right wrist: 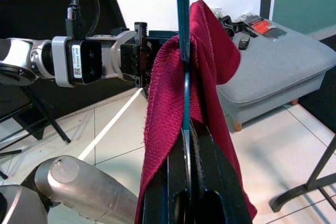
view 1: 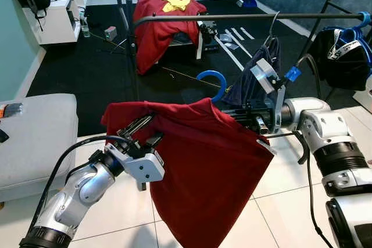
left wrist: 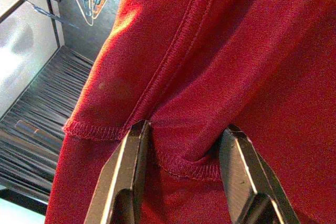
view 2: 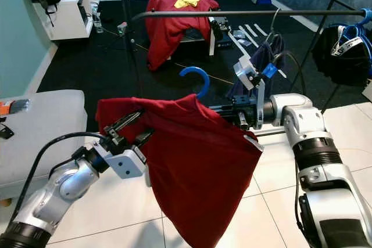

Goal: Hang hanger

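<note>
1. We see open white tile floor (view 1: 290,184) below and in front of us, a grey ottoman (view 1: 35,137) close on our left, and the black clothes rail (view 1: 232,17) crossing ahead at a slight distance — its bar has free length left of a dark garment (view 1: 256,76) already hanging there.
2. The blue hanger (view 2: 196,76) sits between our two arms, in front of the rail and below its bar, its hook standing upright above the collar of the red shirt (view 2: 197,161) it carries.
3. The hanger's long axis runs roughly side to side, from the left gripper to the right; the shirt drapes down from it toward the tiles.
4. Our left gripper (left wrist: 181,145) has its fingers apart, straddling a stitched hem fold of the shirt at its left shoulder.
5. Our right gripper (right wrist: 188,124) has its fingers pressed together on the hanger's thin blue bar, at the shirt's right shoulder.
6. The shirt is soft, matte knit with visible seams — the hanger smooth, curved plastic.
</note>
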